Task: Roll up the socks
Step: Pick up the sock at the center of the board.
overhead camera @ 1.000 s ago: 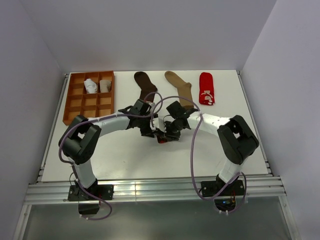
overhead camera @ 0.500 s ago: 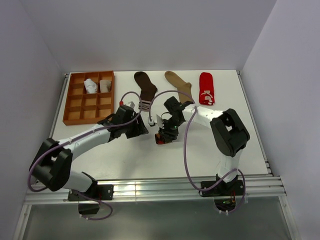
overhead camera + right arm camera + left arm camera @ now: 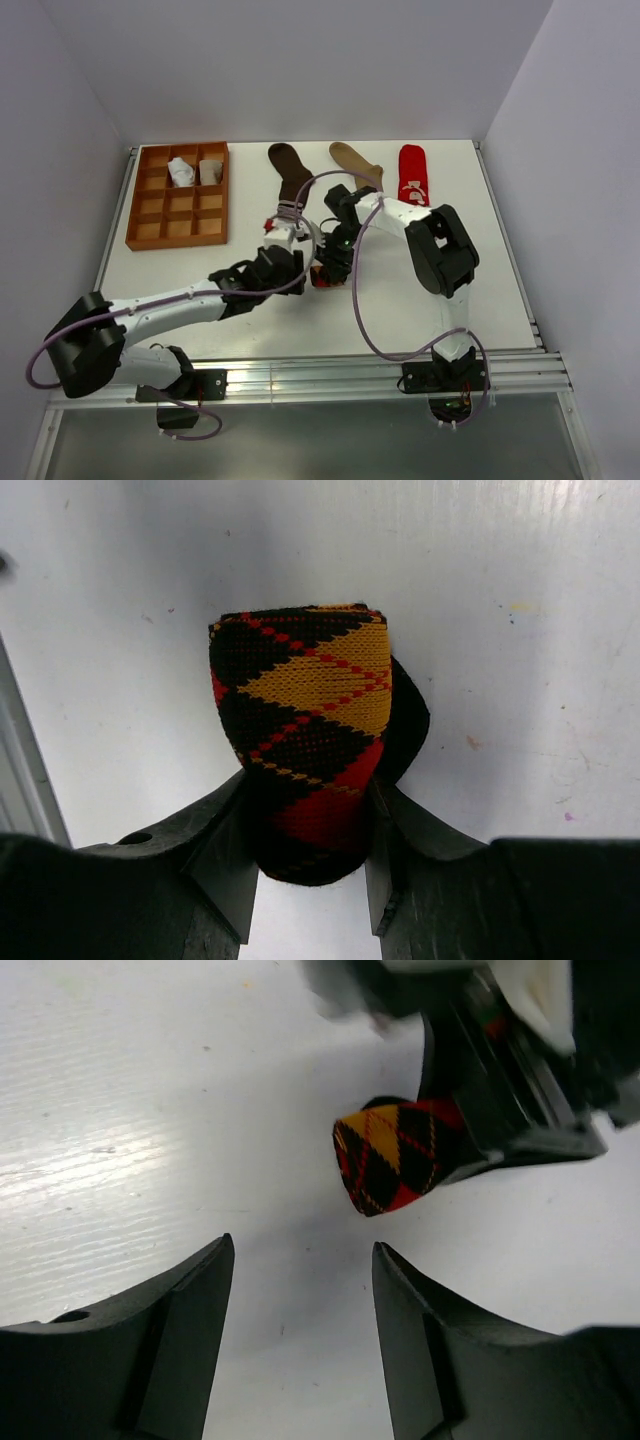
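The rolled black-orange argyle sock stands on the white table, and my right gripper is shut on its lower end. From above, that roll shows just below the right gripper. My left gripper is open and empty, a short way to the left of the argyle sock; in the top view the left gripper is just left of the roll. The dark brown sock, tan sock and red sock lie flat along the back.
An orange-brown gridded tray sits at the back left with two pale rolled socks in its far cells. Purple cables loop over both arms near the middle of the table.
The left arm has swung down toward the near left, its gripper drawing back from the argyle roll and opening slightly. The right gripper keeps its hold on the roll.
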`<state>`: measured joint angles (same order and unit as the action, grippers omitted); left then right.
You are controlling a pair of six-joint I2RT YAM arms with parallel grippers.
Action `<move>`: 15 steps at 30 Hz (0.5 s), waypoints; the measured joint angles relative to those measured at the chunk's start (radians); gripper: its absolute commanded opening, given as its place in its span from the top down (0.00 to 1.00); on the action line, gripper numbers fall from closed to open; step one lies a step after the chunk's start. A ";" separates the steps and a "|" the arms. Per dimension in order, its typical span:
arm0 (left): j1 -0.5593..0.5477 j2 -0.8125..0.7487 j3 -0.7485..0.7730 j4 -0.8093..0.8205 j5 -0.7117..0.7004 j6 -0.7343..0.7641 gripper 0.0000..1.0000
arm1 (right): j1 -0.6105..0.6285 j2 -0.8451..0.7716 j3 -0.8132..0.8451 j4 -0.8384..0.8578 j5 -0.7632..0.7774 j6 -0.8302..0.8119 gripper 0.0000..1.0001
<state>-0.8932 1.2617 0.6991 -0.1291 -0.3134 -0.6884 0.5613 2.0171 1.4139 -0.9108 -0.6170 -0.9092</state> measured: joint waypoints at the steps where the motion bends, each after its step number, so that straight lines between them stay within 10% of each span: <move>1: -0.033 0.024 0.005 0.008 -0.025 0.024 0.36 | -0.002 0.008 0.009 -0.011 -0.004 0.004 0.82; 15: -0.338 0.389 0.187 0.070 -0.231 0.421 0.20 | -0.030 0.137 0.125 -0.253 -0.090 0.027 0.82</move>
<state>-1.2312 1.6508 0.8860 -0.0589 -0.5446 -0.2672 0.5312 2.1536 1.5391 -1.1633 -0.7067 -0.8825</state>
